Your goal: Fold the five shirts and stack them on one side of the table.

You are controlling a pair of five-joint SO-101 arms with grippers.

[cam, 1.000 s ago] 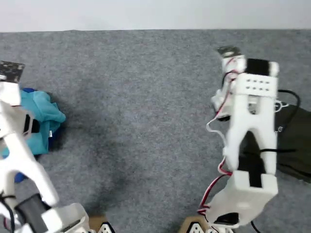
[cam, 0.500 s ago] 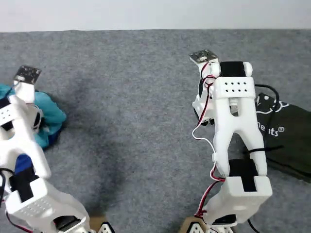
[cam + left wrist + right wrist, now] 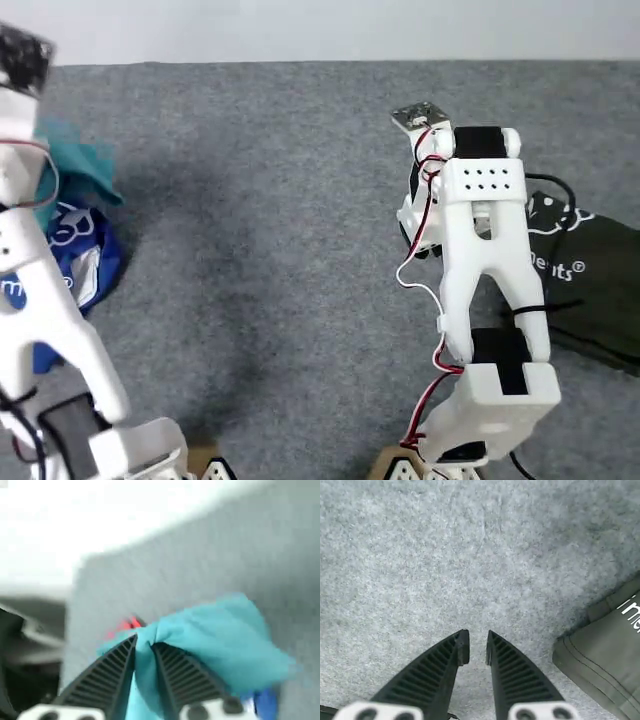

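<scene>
My left pincer [image 3: 144, 640] is clenched on a gathered fold of the teal shirt [image 3: 220, 640]; its two ribbed black fingers [image 3: 117, 665] meet on the cloth. The cloth bunches at the grip and fans out beyond the fingertips. Past the teal fabric's lower right edge a corner of the blue shirt [image 3: 262, 700] shows. In the high view the teal shirt [image 3: 80, 170] sits at the table's left edge beside my left arm [image 3: 40, 300]. The blue shirt [image 3: 75, 250] lies crumpled just below it, touching it. My right pincer [image 3: 475, 647] is released and grasps nothing; its fingers [image 3: 440, 670] are narrowly parted above bare grey felt [image 3: 470, 555]. Near it, to one side, lies a corner of the dark green shirt [image 3: 605, 655], flat, with white print at its edge. In the high view this dark green shirt [image 3: 595, 290] lies at the table's right side, partly under my right arm [image 3: 485, 260]. The grey felt table [image 3: 260, 200] lies between the two arms.
</scene>
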